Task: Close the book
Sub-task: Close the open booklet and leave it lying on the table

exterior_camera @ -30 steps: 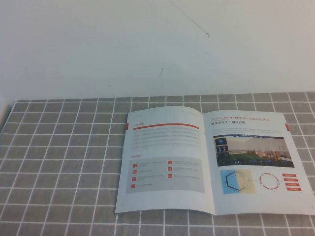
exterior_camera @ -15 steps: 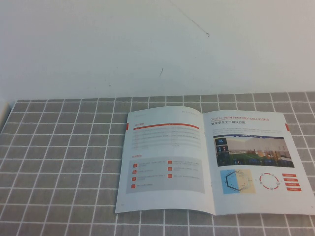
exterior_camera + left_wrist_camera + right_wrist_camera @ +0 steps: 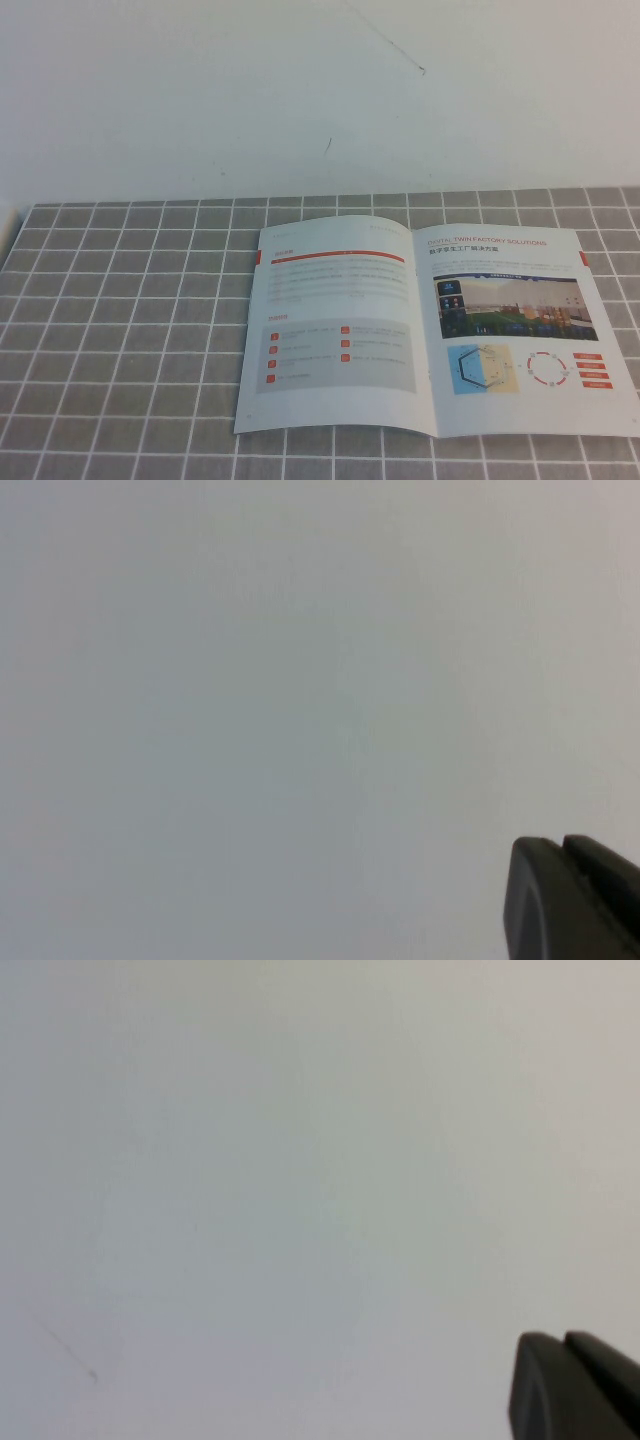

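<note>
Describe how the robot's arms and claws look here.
Little shows. The left claw is a matte black, round-edged block with one thin groove, at the corner of the left wrist view; the right claw looks the same in its own view. No arms, cables or markings are visible in any view.

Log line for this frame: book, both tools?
book: open, flat on checked cloth | left tool: outside high view, facing white wall | right tool: outside high view, facing white wall | close: not started
</note>
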Controlling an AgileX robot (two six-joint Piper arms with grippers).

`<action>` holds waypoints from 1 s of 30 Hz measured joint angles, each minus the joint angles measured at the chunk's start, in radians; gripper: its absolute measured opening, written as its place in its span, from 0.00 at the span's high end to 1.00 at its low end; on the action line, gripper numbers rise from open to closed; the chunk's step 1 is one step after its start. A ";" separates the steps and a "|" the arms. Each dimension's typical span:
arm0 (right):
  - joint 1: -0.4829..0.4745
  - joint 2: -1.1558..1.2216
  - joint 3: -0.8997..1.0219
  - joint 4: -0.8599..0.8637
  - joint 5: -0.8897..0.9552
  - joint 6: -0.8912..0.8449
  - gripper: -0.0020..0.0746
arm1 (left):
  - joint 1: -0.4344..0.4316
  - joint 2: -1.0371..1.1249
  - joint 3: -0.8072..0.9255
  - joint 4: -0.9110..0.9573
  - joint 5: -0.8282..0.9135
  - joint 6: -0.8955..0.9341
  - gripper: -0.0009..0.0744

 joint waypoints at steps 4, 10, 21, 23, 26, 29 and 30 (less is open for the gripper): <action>0.000 0.000 -0.003 0.002 -0.058 0.000 0.98 | 0.000 0.000 0.000 -0.032 -0.067 0.024 0.99; 0.000 0.000 -0.186 0.002 0.215 -0.103 0.98 | 0.000 -0.002 -0.079 -0.097 0.091 0.082 0.99; 0.000 0.324 -0.635 0.047 0.765 -0.146 0.98 | 0.000 0.300 -0.498 -0.101 0.603 0.133 0.99; 0.000 0.418 -0.697 0.054 0.838 -0.162 0.98 | 0.000 0.419 -0.586 -0.105 0.722 0.131 0.99; 0.000 0.579 -0.767 0.083 0.919 -0.207 0.98 | 0.000 0.586 -0.691 -0.141 0.825 0.131 0.99; 0.000 0.725 -0.819 0.126 0.971 -0.267 0.98 | 0.000 0.750 -0.772 -0.205 0.864 0.185 0.99; 0.000 0.774 -0.834 0.144 0.982 -0.289 0.98 | 0.000 0.791 -0.789 -0.225 0.871 0.207 0.99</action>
